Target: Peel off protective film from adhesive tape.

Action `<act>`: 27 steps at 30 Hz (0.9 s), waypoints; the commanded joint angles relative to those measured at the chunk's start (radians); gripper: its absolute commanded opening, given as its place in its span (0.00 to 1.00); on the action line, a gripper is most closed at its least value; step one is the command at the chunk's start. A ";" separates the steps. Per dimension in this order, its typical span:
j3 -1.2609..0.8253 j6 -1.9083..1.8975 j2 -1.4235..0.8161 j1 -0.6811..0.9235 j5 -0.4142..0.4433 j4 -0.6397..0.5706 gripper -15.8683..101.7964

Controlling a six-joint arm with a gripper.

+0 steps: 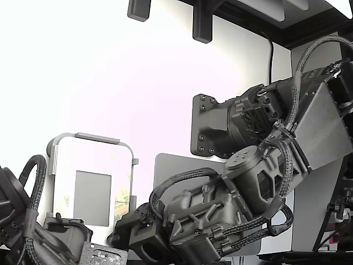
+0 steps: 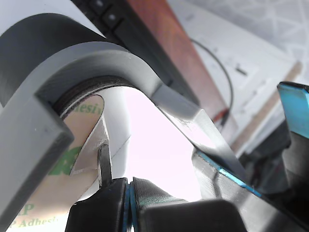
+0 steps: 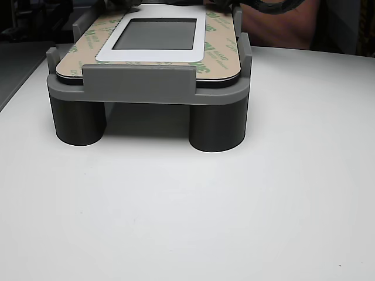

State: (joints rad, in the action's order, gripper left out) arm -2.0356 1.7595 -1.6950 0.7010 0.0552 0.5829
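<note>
A grey holder [image 3: 140,82] on four round legs stands at the far edge of the white worktop [image 3: 187,222], toward its far left corner in the other view. A flat panel lies in the holder, and the protective film [image 3: 220,50], pale yellow with green print, runs as a narrow border around the panel's white frame and grey rectangular patch [image 3: 155,34]. The adhesive tape sits beneath that film and no bared stretch of it can be made out.

In the exterior view the holder appears at the exterior view's left, washed out by glare, and the dark arm fills the exterior view's right, reaching down to the holder's near corner.

In the wrist view the claw [image 2: 128,193] sits at a curved corner of the holder, right against the printed film. Its two dark fingertips [image 2: 104,203] look pressed together with only a thin blue seam between them; whether film is caught there cannot be told.

Likely risks: the tips may have closed beside the film's edge and come away empty; a shallow pinch could slip or tear the thin paper; a steep pull could lift the tape with the film, or shift the panel in the holder.
</note>
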 commanded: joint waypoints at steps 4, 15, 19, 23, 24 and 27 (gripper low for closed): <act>0.017 0.000 -0.009 -0.017 -0.002 -0.017 0.05; -0.008 -0.009 -0.005 -0.017 -0.006 -0.046 0.05; -0.018 -0.009 -0.006 -0.018 -0.008 -0.058 0.05; -0.018 -0.005 -0.006 -0.025 -0.011 -0.060 0.05; -0.018 -0.003 -0.008 -0.026 -0.012 -0.058 0.05; -0.021 0.003 -0.017 -0.031 -0.014 -0.054 0.05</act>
State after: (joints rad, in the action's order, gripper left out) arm -2.0678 1.7595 -1.6889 0.6872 0.0430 0.5246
